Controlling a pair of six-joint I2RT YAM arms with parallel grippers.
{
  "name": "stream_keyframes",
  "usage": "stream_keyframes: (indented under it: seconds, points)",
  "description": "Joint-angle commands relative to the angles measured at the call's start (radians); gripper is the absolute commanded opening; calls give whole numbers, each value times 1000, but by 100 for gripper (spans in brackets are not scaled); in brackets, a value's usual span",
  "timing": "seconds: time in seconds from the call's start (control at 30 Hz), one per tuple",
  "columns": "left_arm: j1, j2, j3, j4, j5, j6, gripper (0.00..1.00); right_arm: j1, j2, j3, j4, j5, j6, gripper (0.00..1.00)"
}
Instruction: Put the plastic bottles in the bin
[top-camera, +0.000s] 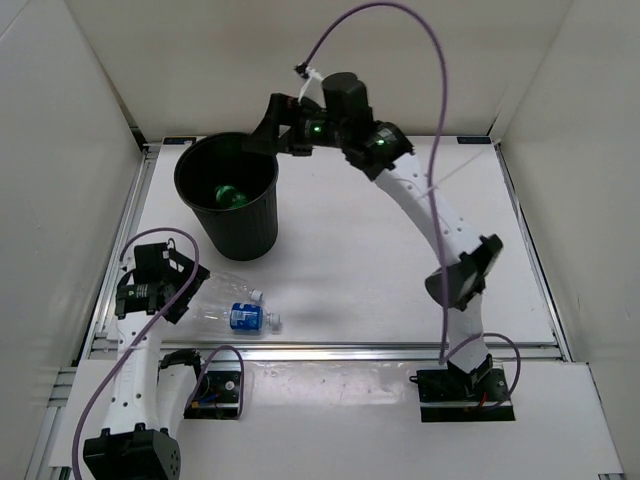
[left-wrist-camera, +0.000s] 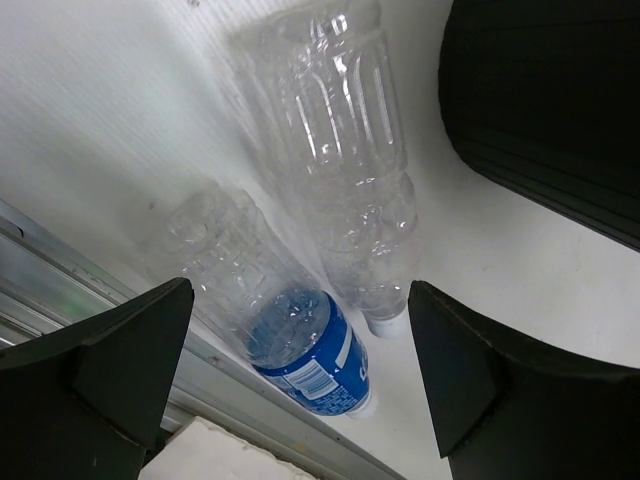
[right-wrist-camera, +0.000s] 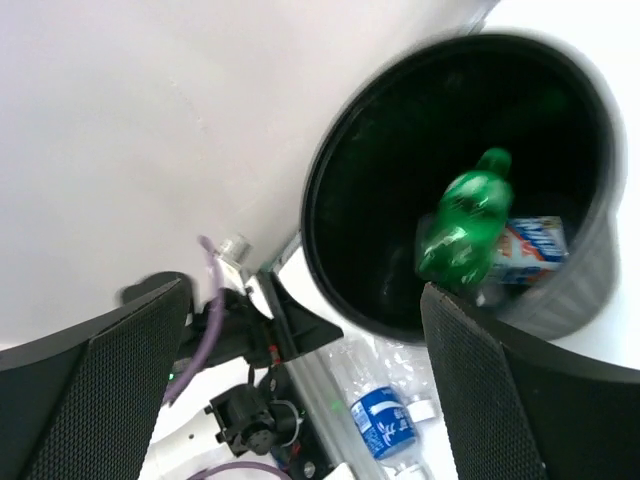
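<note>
I see my right gripper (right-wrist-camera: 305, 290) spread wide over the bin (top-camera: 243, 228), green bottle (right-wrist-camera: 462, 225) inside; left gripper (left-wrist-camera: 300, 300) gapes above clear bottle (left-wrist-camera: 340, 150) and labelled bottle (left-wrist-camera: 305, 350).

Bin (top-camera: 245, 228) behind 2 bottles (top-camera: 243, 317)

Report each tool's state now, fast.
Left tool: open, empty, above the blue-labelled bottle.
Right tool: open, empty, above the bin.

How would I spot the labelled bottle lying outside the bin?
Find the round black bin at the far left. Just on its near side two clear bottles lie side by side. The labelled bottle wears a blue band near its cap; the plain bottle has none.
</note>
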Motion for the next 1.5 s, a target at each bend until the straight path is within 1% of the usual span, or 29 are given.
stream_keyframes:
  seconds: [0.0,0.07,0.13,0.23,0.4,0.47,0.7,1.0,1.27,1.37,1.47]
  points:
    - [-3,-15,-39,26,44,-41,100,-56,-220,-73,10,68,-78,100]
    - [8,-15,-74,36,44,-56,100,-88,-264,-111,-30,68,-87,100]
    - [19,-15,-103,37,56,-80,100,-100,-305,-138,-68,56,-125,100]
    - [42,17,-128,81,69,-91,100,-100,-351,-168,-144,30,-139,100]
    - [63,60,-137,155,59,-114,100,-100,-443,-306,-164,19,-130,100]
    - [63,83,-125,176,59,-134,100,-100,-459,-329,-174,10,-130,100]
    - [63,103,-116,201,59,-143,100,-109,-477,-319,-228,21,-159,100]
    - [63,94,-179,191,167,-133,100,-128,-529,-434,-228,30,-159,100]
    - [63,94,-248,191,205,-133,100,-149,-569,-509,-228,41,-169,100]
    - [63,94,-300,201,228,-142,100,-158,-578,-530,-228,41,-169,100]
    - [63,83,-332,210,256,-142,90,-169,-587,-549,-228,30,-169,100]
